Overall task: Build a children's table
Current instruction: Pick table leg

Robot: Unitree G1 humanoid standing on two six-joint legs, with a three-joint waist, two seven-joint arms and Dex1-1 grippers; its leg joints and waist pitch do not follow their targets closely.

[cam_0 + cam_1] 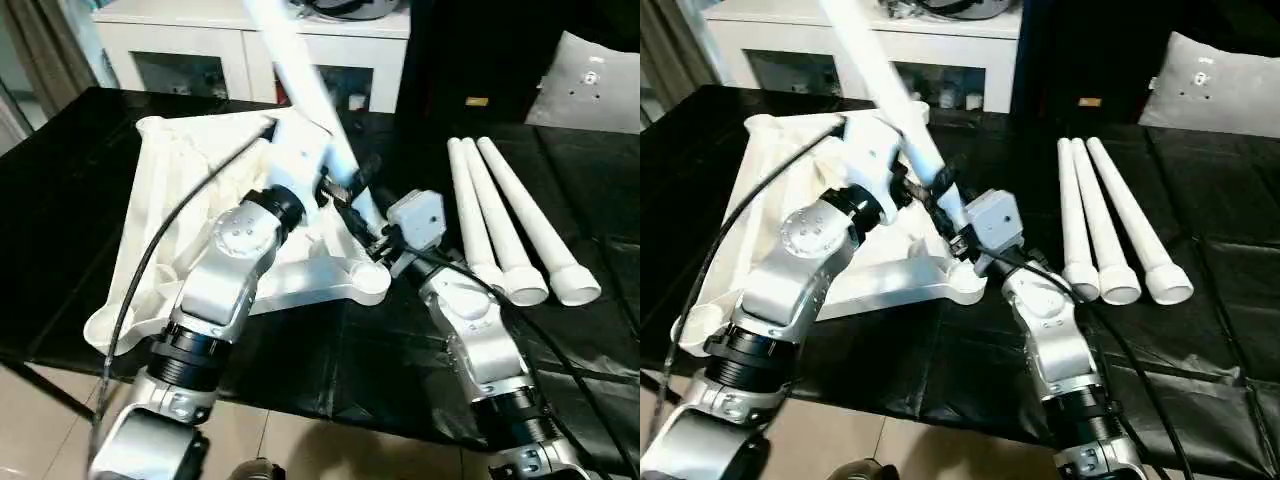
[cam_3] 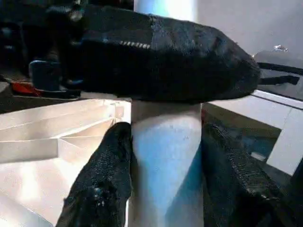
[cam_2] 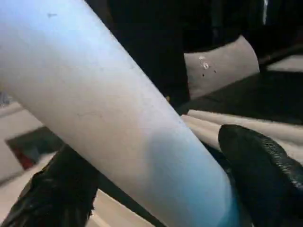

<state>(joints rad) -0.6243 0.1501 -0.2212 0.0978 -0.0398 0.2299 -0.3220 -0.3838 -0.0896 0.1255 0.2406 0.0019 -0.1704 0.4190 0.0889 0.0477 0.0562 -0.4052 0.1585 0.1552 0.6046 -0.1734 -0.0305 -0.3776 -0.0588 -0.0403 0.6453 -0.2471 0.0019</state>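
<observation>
The children's table top [image 1: 160,180] lies upside down on the black surface, ribbed underside up. One white leg [image 1: 290,60] stands tilted out of its near right corner, close to the round socket [image 1: 370,285]. My left gripper [image 1: 345,182] is around this leg a little above the corner, open, with a black finger [image 3: 258,170] on each side of the tube. Just below it my right gripper [image 1: 368,232] is shut on the same leg [image 2: 165,156], both fingers [image 2: 104,179] pressed against its sides. Three more legs [image 1: 500,220] lie side by side on the right.
A white cabinet [image 1: 200,50] stands behind the work surface, and a grey cushion [image 1: 590,85] is at the back right. The black surface's front edge [image 1: 380,415] runs just ahead of my forearms. A black cable [image 1: 150,260] loops over the table top along my left arm.
</observation>
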